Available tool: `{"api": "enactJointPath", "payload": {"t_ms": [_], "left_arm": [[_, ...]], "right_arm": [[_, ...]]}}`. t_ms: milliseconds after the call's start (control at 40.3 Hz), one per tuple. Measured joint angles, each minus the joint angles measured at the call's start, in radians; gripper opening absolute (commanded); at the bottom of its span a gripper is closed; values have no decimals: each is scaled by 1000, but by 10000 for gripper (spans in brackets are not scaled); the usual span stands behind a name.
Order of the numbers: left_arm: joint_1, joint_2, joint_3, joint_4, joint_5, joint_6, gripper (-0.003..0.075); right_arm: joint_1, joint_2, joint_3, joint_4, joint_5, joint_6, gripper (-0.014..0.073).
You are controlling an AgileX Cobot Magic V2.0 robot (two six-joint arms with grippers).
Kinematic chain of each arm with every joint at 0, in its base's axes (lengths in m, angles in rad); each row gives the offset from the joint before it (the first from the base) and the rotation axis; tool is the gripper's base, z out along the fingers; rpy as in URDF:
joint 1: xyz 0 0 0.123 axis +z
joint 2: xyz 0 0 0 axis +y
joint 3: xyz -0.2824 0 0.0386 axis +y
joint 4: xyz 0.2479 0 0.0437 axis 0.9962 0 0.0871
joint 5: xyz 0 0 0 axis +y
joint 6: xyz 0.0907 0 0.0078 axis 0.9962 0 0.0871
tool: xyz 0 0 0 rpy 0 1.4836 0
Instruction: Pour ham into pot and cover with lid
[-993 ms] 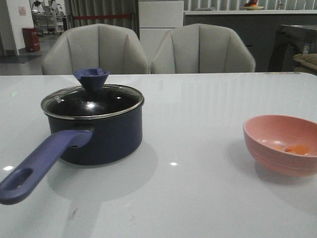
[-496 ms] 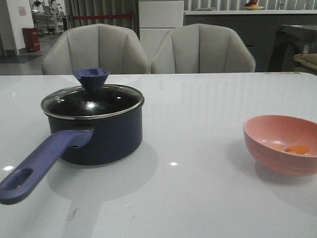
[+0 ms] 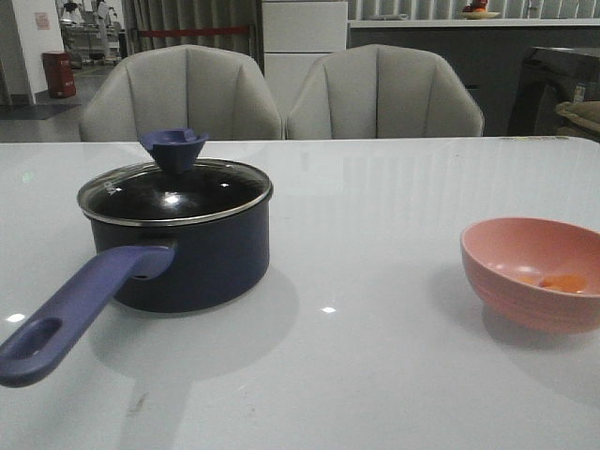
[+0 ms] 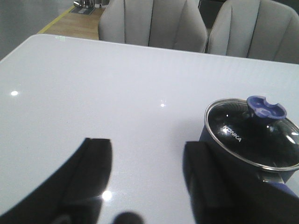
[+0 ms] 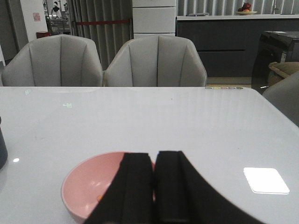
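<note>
The dark navy pot (image 3: 202, 262) stands at the table's left, its purple-blue handle (image 3: 70, 314) pointing toward the front left. The glass lid (image 3: 173, 192) with its blue knob (image 3: 173, 148) sits on the pot. A pink bowl (image 3: 511, 291) at the right holds the orange ham (image 3: 561, 281). Neither gripper shows in the front view. My left gripper (image 4: 148, 156) is open over bare table, the lid (image 4: 252, 140) just beside one finger. My right gripper (image 5: 154, 161) is shut and empty above the bowl (image 5: 88, 182), where a speck of ham (image 5: 99, 198) shows.
Two grey chairs (image 3: 183, 94) (image 3: 384, 94) stand behind the table's far edge. The white tabletop (image 3: 375, 234) lies between pot and bowl. The bowl sits well in from the table's right edge.
</note>
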Motion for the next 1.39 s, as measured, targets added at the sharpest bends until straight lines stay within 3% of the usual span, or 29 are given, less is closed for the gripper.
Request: {"api": "enactJointPath", "payload": {"t_ms": [298, 744, 1042, 1390], "left_arm": [[-97, 197, -130, 18, 117, 18, 609], [-297, 765, -579, -2, 223, 22, 609], [-392, 1142, -912, -2, 410, 26, 609], [-404, 1498, -1303, -86, 691, 142, 611]], "right_arm": [[0, 0, 0, 0, 0, 0, 159], [0, 0, 0, 0, 0, 0, 159], [0, 0, 0, 0, 0, 0, 159], [0, 0, 0, 0, 0, 0, 159]]}}
